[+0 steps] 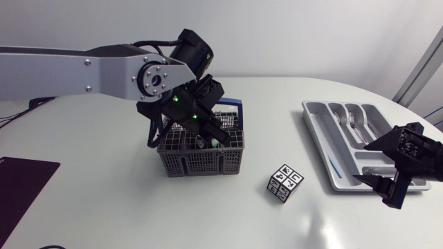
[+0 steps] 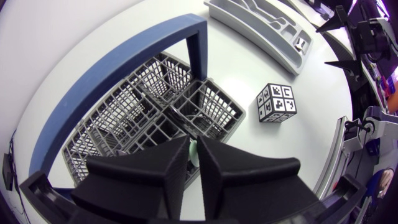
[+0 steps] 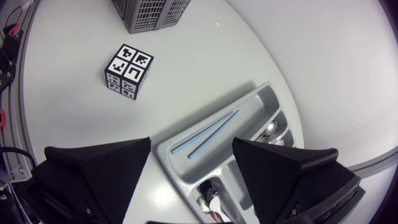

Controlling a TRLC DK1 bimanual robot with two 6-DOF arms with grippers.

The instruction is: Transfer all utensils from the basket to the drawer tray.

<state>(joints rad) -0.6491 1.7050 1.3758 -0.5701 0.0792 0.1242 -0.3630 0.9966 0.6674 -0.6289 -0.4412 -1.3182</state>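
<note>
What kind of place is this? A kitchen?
Probably a robot lab, not a kitchen: a left arm and a right arm at a table with a basket, a drawer tray and a marker cube.

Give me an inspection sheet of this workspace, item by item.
Surface: white table, dark mat at its corner.
Job's things: basket under left arm; tray holding forks and blue sticks.
Clutter: patterned cube.
Grippers: left gripper in basket, shut on pale green utensil; right gripper open over tray.
Cables: black cable on left arm.
Surroundings: white wall, grey frame.
</note>
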